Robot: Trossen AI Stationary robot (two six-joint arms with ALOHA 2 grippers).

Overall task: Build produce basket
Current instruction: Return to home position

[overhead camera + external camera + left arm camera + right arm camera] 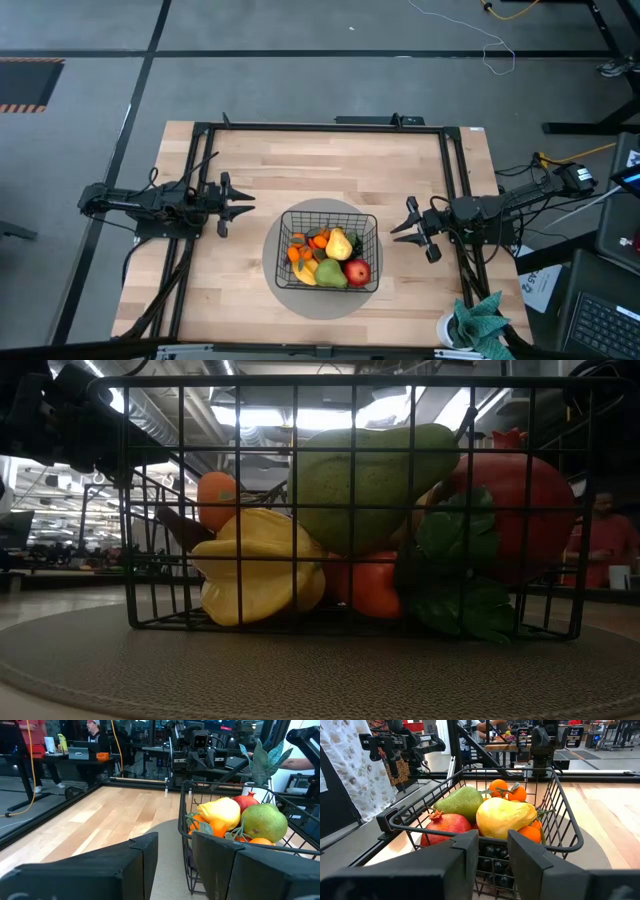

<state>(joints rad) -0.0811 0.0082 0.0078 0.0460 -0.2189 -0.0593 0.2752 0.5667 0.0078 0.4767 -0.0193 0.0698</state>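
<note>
On the mat: we see the basket (283,250) standing in the middle of the round grey mat (325,302), on the table (240,290), between the two arms.
Fill: we find the produce (322,258) piled inside the basket, up to about its rim.
Top of pile: the yellow pear (339,243) lies near the middle, above the rest.
Right arm's corner: the pomegranate (358,271) sits against the wire, touching the green pear (330,272) just beside it.
Left arm's side: the oranges (297,241) lie here, against the wire.
Bottom layer: through the wire, in the right wrist view, we make out dark grapes (495,855) under the yellow pear.
Left arm: the left gripper (235,205) hangs well apart from the basket, pointing at it; we see its fingers spread, with nothing between them.
Right arm: the right gripper (410,228) is near the basket's other side, clear of the wire, also facing it, fingers spread and empty.
</note>
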